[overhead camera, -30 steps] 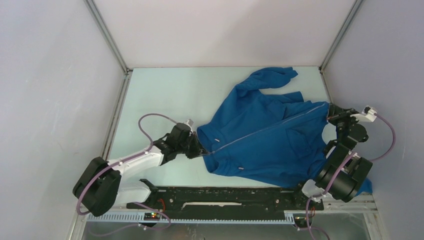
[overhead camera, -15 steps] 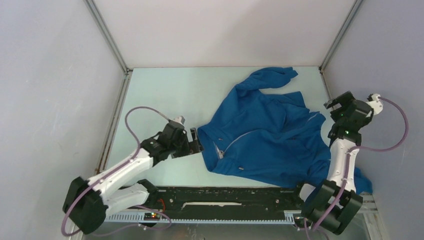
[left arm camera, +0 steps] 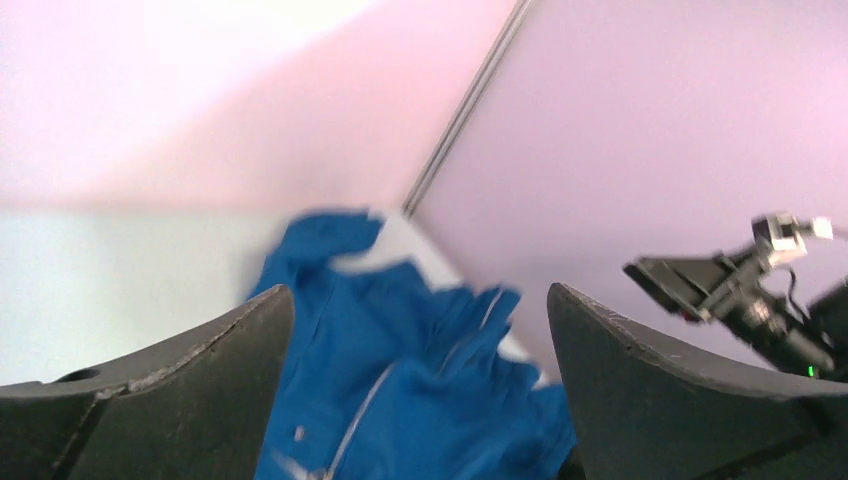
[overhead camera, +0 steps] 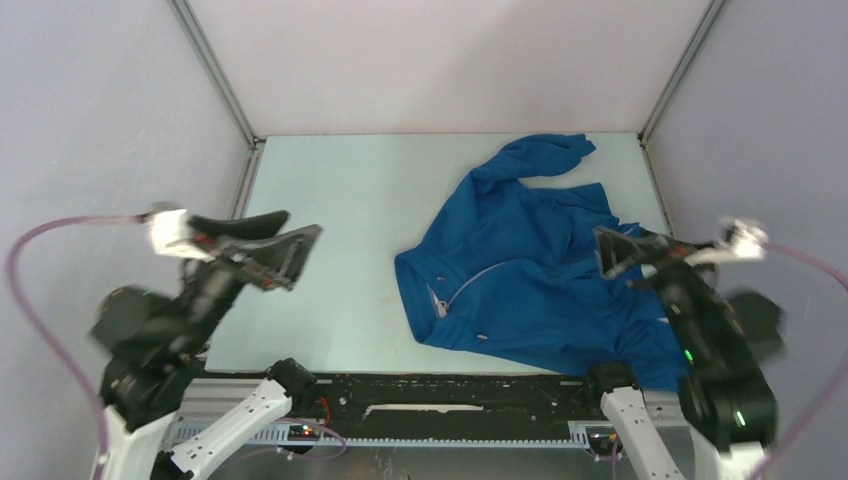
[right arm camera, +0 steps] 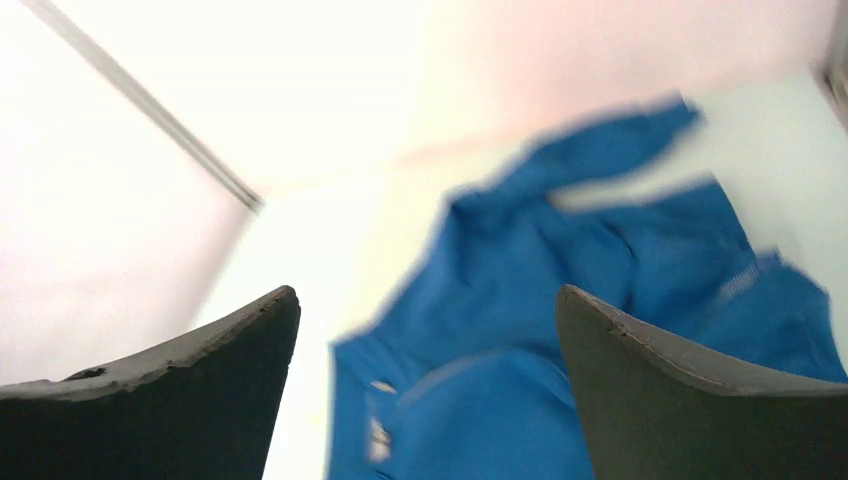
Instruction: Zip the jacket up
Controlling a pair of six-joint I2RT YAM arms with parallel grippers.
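Observation:
The royal-blue jacket [overhead camera: 530, 270] lies crumpled on the right half of the pale table, one sleeve reaching toward the far edge. Its light zipper line [overhead camera: 478, 277] curves across the front. My left gripper [overhead camera: 304, 222] hangs open, raised above the table's left side and well apart from the jacket. On the right, my right gripper [overhead camera: 602, 252] is open in the air over the jacket's right part. Both wrist views are blurred. The left gripper [left arm camera: 418, 290] frames the jacket [left arm camera: 400, 380] far below, and the right gripper [right arm camera: 425, 290] does the same with the jacket [right arm camera: 500, 260].
Grey walls with metal corner posts [overhead camera: 215, 75] [overhead camera: 680, 70] close in the table [overhead camera: 340, 200]. A black rail [overhead camera: 450, 395] runs along the near edge. The right arm [left arm camera: 740, 290] shows in the left wrist view.
Both grippers let go of the jacket and opened. Both arms rose. The zipper line, stretched taut a second ago, has slackened into a curve.

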